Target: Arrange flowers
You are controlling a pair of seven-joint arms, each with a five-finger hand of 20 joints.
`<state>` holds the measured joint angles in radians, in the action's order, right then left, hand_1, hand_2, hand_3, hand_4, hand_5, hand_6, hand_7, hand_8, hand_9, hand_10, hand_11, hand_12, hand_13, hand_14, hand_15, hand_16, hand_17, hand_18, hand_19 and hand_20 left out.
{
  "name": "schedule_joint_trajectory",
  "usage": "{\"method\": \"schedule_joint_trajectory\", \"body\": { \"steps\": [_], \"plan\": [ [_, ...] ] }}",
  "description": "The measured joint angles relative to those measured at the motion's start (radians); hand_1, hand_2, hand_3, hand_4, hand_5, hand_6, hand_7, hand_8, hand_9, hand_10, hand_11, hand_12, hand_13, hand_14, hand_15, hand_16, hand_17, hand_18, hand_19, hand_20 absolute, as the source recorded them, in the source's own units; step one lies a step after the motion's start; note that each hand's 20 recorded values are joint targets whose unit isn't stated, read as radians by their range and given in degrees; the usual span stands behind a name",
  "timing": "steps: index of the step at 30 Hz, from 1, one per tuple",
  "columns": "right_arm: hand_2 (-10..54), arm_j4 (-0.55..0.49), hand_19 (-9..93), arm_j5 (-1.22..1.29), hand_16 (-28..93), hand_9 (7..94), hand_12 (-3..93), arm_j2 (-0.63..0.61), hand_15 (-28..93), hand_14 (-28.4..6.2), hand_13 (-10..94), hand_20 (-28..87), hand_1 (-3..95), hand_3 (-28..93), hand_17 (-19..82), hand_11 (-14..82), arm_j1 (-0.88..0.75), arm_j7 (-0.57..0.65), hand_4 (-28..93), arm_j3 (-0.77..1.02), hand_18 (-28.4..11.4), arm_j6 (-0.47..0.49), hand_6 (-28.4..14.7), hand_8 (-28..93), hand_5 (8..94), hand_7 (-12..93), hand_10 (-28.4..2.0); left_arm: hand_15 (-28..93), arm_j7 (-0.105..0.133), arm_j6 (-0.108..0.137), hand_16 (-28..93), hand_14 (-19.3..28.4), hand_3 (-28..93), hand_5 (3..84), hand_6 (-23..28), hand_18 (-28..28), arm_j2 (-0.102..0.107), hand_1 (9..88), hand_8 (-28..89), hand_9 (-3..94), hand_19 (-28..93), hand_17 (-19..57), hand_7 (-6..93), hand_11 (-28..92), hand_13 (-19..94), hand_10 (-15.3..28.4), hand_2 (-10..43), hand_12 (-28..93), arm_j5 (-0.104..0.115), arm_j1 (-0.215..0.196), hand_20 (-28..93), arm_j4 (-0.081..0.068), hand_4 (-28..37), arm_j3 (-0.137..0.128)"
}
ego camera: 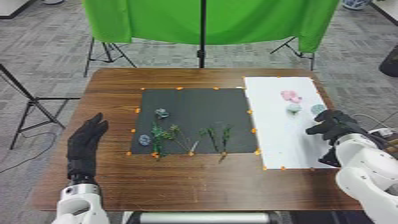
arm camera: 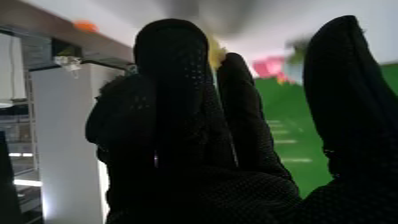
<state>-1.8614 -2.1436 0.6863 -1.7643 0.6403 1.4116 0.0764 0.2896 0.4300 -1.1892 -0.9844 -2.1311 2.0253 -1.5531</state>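
My right hand is at the right edge of the white sheet, just nearer than a blue-grey flower head. A pink flower and a pale green one lie farther up the sheet. On the dark mat are a bluish flower, a blue-grey one, leafy green stems and two thin sprigs. My left hand hovers open left of the mat. In the right wrist view, my right hand has extended fingers, with pink petals beyond them.
Orange markers line the mat and sheet on the brown table. Behind the table hang a green cloth and a black stand pole. A tripod stands at the left.
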Motion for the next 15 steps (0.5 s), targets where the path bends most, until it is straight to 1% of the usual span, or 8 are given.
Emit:
{"method": "schedule_joint_trajectory", "body": {
  "steps": [8, 15],
  "plan": [
    [-9.5, 0.004, 93, -0.029, 32, 65.9, 21.9, 0.011, 56, -5.1, 83, 44, 41.9, 63, 56, 14.7, -0.014, 0.009, -17, 0.003, -13.9, -0.026, -0.2, -6, 50.5, 11, -15.8, 17, 0.000, 0.000, -2, 14.4, 63, 45.4, 4.5, 8.2, 0.000, 25.6, -7, 43.4, 5, 7.8, 11.7, 17, 31, 13.9, 12.9, 10, 0.000, -0.001, 17, 0.001, -28.3, 0.000],
    [-9.5, -0.058, 93, 0.010, 32, 67.2, 21.8, 0.009, 56, -4.8, 83, 44, 42.6, 63, 57, 15.3, -0.050, 0.002, -17, 0.055, -13.8, -0.051, 0.3, -6, 51.5, 11, -15.3, 18, 0.001, -0.003, -2, 14.4, 63, 45.4, 4.5, 8.2, 0.001, 25.6, -7, 43.3, 5, 7.8, 11.8, 17, 31, 13.8, 12.7, 10, 0.000, -0.001, 17, 0.001, -28.3, 0.000]
  ]
}}
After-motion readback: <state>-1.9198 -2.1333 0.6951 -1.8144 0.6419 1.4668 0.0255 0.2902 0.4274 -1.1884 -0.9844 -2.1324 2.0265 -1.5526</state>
